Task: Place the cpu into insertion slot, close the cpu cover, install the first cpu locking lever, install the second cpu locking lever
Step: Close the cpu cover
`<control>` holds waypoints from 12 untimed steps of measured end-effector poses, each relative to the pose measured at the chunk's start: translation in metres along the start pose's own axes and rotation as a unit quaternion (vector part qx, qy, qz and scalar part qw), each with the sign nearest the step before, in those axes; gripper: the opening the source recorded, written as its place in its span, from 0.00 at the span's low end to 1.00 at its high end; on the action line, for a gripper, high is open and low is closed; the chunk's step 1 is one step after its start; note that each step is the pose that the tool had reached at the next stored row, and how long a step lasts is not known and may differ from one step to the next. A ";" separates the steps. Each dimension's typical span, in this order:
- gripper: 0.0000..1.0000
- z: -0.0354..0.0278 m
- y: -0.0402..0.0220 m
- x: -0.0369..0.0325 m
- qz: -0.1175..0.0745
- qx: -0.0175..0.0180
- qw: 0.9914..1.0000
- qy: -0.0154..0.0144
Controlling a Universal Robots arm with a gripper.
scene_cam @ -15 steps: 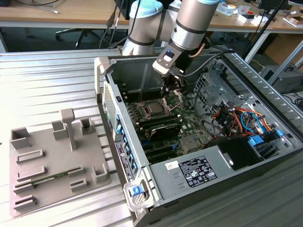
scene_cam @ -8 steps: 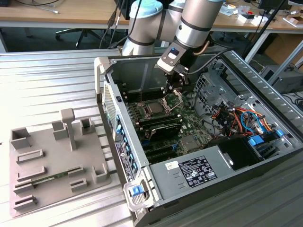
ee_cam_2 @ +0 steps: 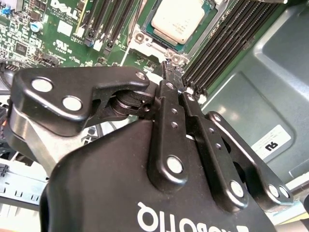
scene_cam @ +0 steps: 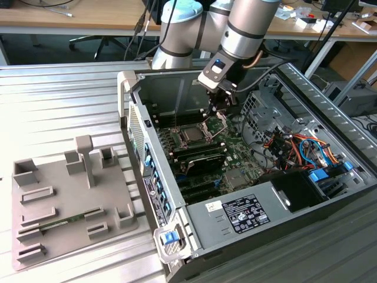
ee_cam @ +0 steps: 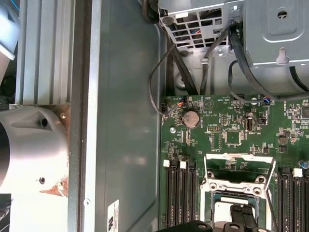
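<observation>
The cpu [scene_cam: 191, 135] lies flat in its socket on the green motherboard [scene_cam: 235, 154] inside the open case; its silver-grey top also shows in both wrist views [ee_cam_2: 177, 19] [ee_cam: 223, 210]. The cpu cover [scene_cam: 217, 122], a thin silvery frame, stands raised at the socket's far edge, and the first wrist view catches it [ee_cam: 240, 157] tilted up over the socket. My gripper [scene_cam: 220, 108] hangs just above the raised cover. Its black fingertips [ee_cam_2: 167, 65] are pressed together beside the socket's corner, with nothing seen between them. A thin lever rod [ee_cam: 271, 191] runs along the socket's side.
Memory slots [ee_cam_2: 227, 43] flank the socket. A drive cage [scene_cam: 262, 109] and a bundle of orange and blue cables [scene_cam: 300, 147] fill the case at the exterior view's right. The power supply [scene_cam: 241, 215] sits at the front. A grey fixture plate [scene_cam: 70, 200] lies on the table outside the case.
</observation>
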State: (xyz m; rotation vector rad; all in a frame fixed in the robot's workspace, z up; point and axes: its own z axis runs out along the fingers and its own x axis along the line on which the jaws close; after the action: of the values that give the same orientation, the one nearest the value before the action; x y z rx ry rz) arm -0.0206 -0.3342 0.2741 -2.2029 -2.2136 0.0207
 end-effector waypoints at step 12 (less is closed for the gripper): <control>0.11 -0.0001 0.0038 -0.0001 0.000 0.001 1.000 0.000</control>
State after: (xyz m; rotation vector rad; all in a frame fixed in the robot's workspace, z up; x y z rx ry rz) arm -0.0168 -0.3343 0.2741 -2.2019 -2.2129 0.0224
